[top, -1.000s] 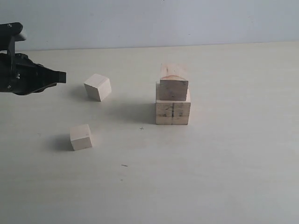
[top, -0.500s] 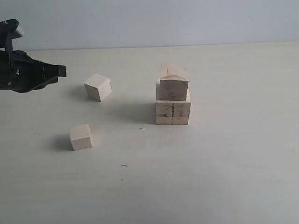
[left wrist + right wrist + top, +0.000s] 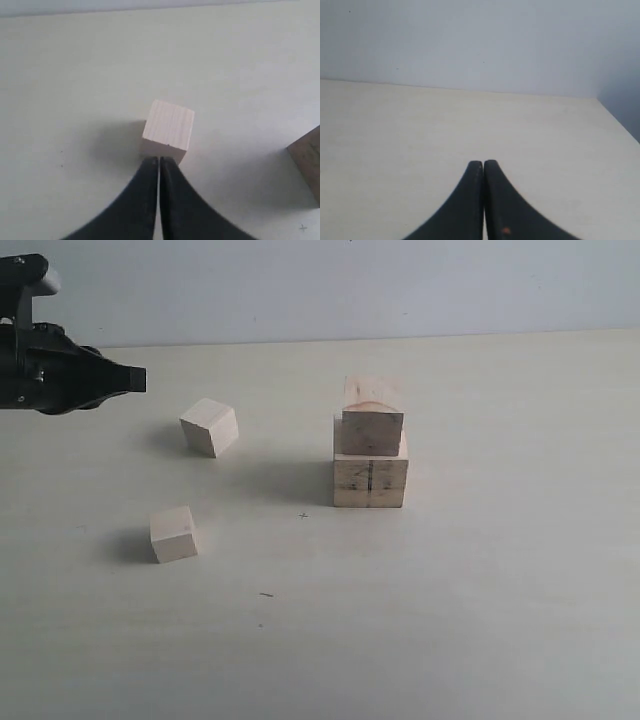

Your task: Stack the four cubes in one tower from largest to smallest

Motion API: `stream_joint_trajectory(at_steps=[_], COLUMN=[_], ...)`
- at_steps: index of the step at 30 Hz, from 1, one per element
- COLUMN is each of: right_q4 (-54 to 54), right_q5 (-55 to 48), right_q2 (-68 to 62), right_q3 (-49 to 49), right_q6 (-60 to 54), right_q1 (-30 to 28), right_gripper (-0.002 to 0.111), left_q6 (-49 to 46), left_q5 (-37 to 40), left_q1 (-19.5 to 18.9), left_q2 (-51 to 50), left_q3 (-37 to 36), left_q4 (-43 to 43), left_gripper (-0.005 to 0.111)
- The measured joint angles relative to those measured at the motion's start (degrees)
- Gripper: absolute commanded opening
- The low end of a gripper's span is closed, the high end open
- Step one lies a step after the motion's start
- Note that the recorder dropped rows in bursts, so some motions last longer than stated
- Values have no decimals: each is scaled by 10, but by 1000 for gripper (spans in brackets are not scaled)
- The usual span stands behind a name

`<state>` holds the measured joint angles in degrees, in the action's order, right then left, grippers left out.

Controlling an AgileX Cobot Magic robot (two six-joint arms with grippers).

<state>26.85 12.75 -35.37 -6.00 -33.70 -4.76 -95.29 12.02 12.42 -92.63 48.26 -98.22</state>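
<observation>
Stacked mid-table: tan cube point(image 3: 372, 420) atop largest cube point(image 3: 370, 483). Loose to the left, well apart: third cube point(image 3: 209, 426), smallest cube point(image 3: 173, 534). Near the third, not touching: left gripper point(image 3: 135, 380), jaws pressed together, empty. Likewise closed on nothing: right gripper point(image 3: 483, 164). Beneath, pale table point(image 3: 500, 590); behind, plain grey-blue wall point(image 3: 350, 285).

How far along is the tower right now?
Done: the second cube sits on the largest cube. In hand: nothing; the left gripper, jaws shut, hovers by the far small cube. Left: it and the near small cube lie loose on the table.
</observation>
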Motion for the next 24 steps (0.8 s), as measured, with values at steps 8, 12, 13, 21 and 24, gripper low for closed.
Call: stream_joint_trajectory(at_steps=[8,12,13,21,24], right_q4=[-128,-351,-372,-285,-261], right_q5=[1,-34,-37,-132,-168], right_q2=[116,134,135,135,135], right_q3=[56,57,57,57,57], right_q6=[0,0,0,0,0], right_q1=[0,0,0,0,0], right_gripper=[0,0,0,0,0], left_q6=[-40,-48,-49,-51,-51], left_q5=[52,55,55,56,59], left_q1=[0,1,2,4,14], left_q2=[-78,-121,-134,-225,-260], left_q3=[63,94,102,194,235], left_q4=[2,3,3,66,94], left_gripper=[92,89,87,83,86])
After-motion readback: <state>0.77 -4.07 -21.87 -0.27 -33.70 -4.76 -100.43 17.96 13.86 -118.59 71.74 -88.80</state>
